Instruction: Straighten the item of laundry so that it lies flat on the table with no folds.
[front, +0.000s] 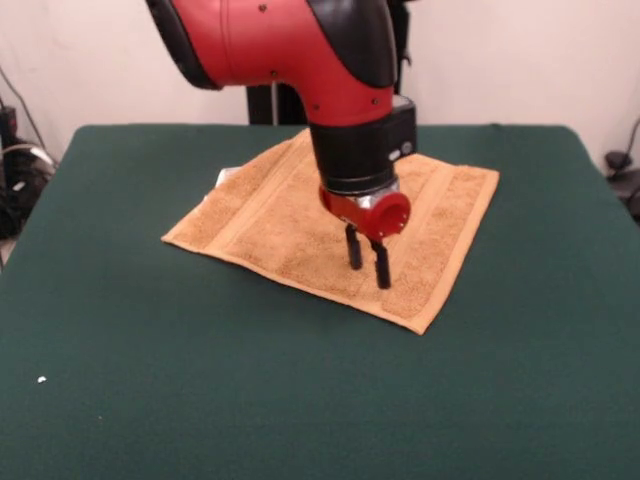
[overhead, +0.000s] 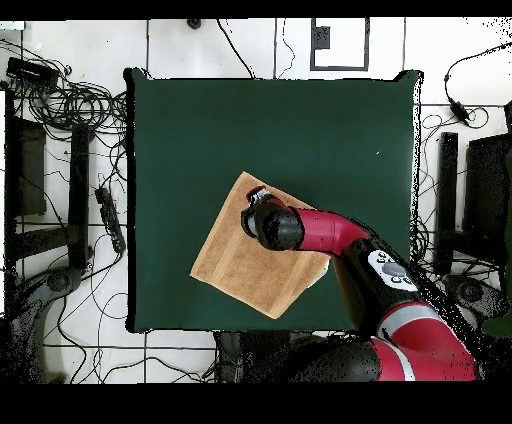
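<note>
Towel (front: 290, 225) flat on green table (front: 150, 380), arm (overhead: 330, 232) overhead, tool (front: 368, 262) parted and empty near its front edge.

The light is soft and even, bright enough to see well. Just under the gripper (front: 367, 261), its fingers (front: 353, 248) drop a small dark shadow on the towel (front: 290, 220). The table (front: 150, 380) has no glare. The front view looks a little fuzzy.
</note>
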